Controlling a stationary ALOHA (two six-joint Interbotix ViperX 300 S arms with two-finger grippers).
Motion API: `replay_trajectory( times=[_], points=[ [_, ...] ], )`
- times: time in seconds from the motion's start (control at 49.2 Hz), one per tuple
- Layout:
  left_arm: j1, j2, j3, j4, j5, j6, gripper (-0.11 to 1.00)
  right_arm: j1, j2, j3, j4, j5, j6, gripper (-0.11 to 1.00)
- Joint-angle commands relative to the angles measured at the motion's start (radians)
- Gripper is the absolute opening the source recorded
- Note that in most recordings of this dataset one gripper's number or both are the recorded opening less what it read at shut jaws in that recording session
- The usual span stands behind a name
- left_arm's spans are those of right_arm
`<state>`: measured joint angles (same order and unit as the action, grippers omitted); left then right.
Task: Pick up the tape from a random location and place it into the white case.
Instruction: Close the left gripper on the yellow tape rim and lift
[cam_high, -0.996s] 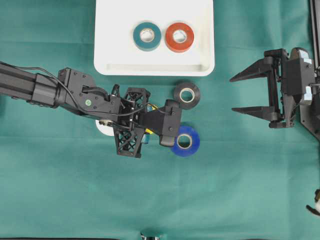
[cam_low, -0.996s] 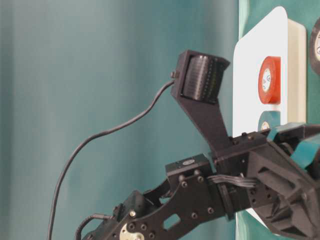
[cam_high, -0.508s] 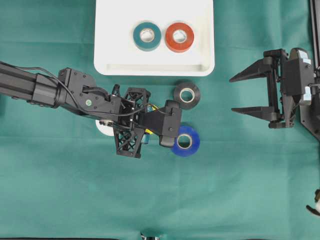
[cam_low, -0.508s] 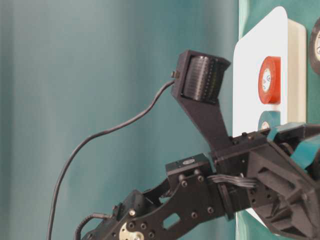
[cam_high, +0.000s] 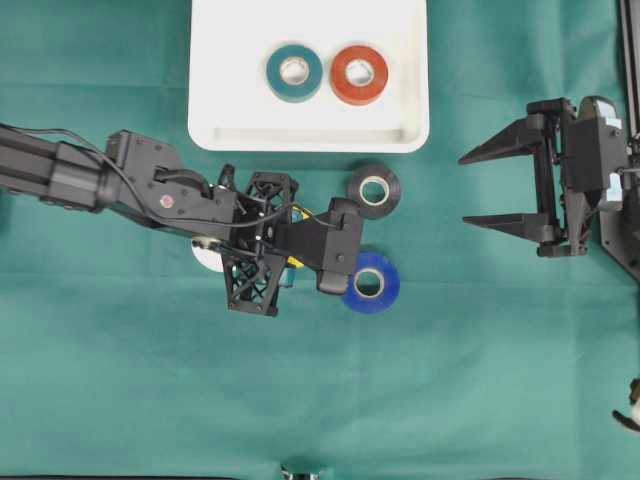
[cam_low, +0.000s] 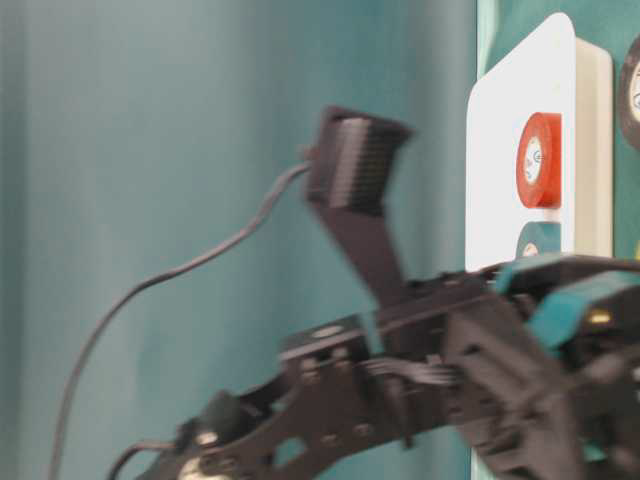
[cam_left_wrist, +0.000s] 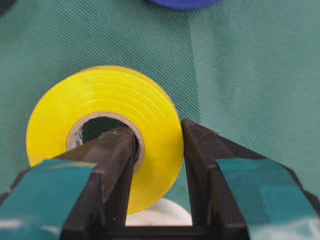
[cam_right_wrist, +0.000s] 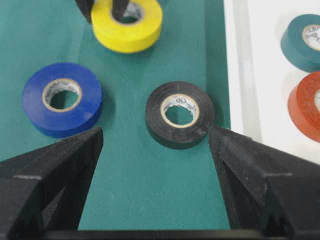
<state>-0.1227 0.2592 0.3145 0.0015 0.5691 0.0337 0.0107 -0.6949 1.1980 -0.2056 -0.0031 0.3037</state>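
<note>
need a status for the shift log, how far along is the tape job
Done: the teal roll and red roll lie flat in the white case.
In hand: the left pincer is shut on the yellow roll, one finger through its core, one outside.
Left: the black roll and blue roll lie on the green cloth. The right pincer hangs open and empty.

A green cloth covers the whole work surface, reaching every edge of the overhead view. Its weave shows as a fine mesh in the left wrist view, with a faint straight crease running from 12 o'clock down toward 4 o'clock. The light is even and soft, and shadows are weak. A dark rail lies at 2 o'clock along the right edge.
</note>
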Motion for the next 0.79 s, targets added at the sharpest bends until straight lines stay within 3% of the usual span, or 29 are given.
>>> replay_trajectory(
  times=[0.0, 0.305, 0.773],
  points=[
    [-0.003, -0.075, -0.026, -0.002, 0.014, -0.002, 0.24, -0.002, 0.000, -0.023, -0.002, -0.011, 0.000, 0.82],
    [-0.003, -0.189, -0.043, -0.002, 0.063, 0.000, 0.24, -0.002, 0.000, -0.025, -0.002, -0.011, 0.000, 0.82],
    [0.009, -0.279, -0.155, 0.006, 0.262, 0.005, 0.24, -0.002, 0.000, -0.023, -0.002, -0.006, 0.000, 0.82]
  ],
)
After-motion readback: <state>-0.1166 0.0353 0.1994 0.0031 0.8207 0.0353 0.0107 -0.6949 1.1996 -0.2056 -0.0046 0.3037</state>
